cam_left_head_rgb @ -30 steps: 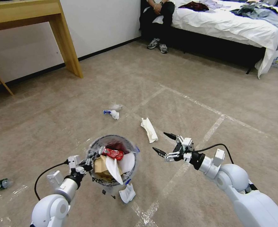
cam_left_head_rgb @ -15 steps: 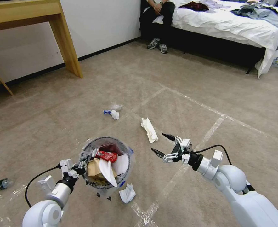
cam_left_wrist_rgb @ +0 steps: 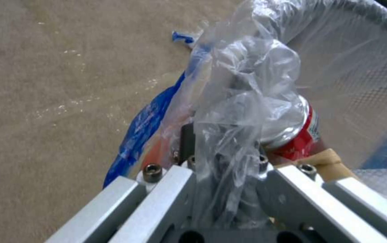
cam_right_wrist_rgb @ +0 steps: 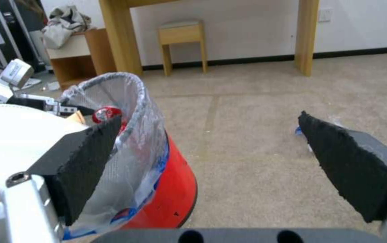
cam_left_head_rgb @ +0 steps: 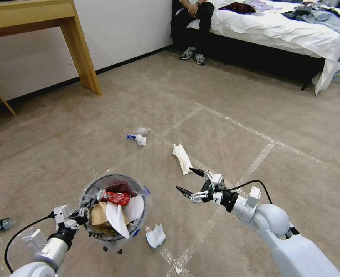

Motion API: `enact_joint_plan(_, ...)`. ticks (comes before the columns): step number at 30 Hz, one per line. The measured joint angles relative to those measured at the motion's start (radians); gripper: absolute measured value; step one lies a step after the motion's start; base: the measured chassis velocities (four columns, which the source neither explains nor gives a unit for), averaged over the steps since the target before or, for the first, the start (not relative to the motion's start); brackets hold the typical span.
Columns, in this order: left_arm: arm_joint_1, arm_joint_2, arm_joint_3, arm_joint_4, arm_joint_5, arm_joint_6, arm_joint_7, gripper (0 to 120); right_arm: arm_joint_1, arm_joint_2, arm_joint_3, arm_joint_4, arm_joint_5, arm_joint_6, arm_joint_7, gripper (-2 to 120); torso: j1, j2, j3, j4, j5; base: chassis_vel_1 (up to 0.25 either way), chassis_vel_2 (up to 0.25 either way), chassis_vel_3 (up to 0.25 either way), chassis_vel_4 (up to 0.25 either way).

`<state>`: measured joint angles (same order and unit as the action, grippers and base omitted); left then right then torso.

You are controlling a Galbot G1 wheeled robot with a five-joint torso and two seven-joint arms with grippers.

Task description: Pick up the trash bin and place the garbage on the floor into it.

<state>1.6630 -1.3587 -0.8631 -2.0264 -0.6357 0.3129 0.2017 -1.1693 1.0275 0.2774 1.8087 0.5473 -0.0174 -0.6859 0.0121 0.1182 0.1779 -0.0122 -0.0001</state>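
- Bin (cam_left_head_rgb: pixel 114 209), lower left of frame, hangs from left claw (cam_left_head_rgb: pixel 86 204) clamped on its lined rim, keeping its mouth upward.
- Right claw (cam_left_head_rgb: pixel 190 181), jaws apart, hovers near white wrapper (cam_left_head_rgb: pixel 182 158), seemingly ready to pick.

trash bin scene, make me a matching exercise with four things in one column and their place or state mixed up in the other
Things:
1. trash bin
2. right claw
3. red can
4. folded white tissue

Place or state:
A. open, holding nothing
B. flat on the floor, ahead of the right claw
C. held at its rim by the left claw
D. lying on top of the rubbish inside the bin

Pairs: 1-C, 2-A, 3-D, 4-B
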Motion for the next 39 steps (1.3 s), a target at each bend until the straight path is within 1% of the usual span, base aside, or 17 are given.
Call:
enact_joint_plan(11,-0.002,-0.015,0.014,0.000,0.014,-0.008,-0.013,1,0.009,0.001,-0.023,-0.009,-0.003,-0.001,0.000,100,0.000,0.000,0.000,0.0000,0.0001,0.000,0.000,0.000,0.000)
enact_joint_plan(26,-0.025,-0.010,0.032,0.010,0.017,0.001,-0.010,1,-0.001,-0.003,-0.019,-0.010,-0.005,-0.004,-0.005,100,0.000,0.000,0.000,-0.0001,0.0001,0.000,0.000,0.000,0.000)
enact_joint_plan(32,-0.029,-0.008,0.034,0.013,0.017,0.003,-0.017,1,-0.021,0.000,-0.024,-0.011,-0.017,-0.004,-0.012,100,0.000,0.000,0.000,0.0000,0.0001,0.070,0.060,0.049,0.055)
enact_joint_plan(36,-0.034,-0.009,0.035,0.015,0.020,-0.002,-0.031,1,-0.052,0.005,-0.022,-0.021,-0.035,0.004,-0.019,100,0.000,0.000,0.000,0.0006,0.0002,0.063,0.079,0.076,0.076)
enact_joint_plan(39,-0.037,-0.010,0.037,0.016,0.021,-0.003,-0.033,1,-0.071,0.004,-0.017,-0.025,-0.043,0.009,-0.024,100,0.000,0.000,0.000,0.0004,0.0001,0.053,0.045,0.021,0.050)
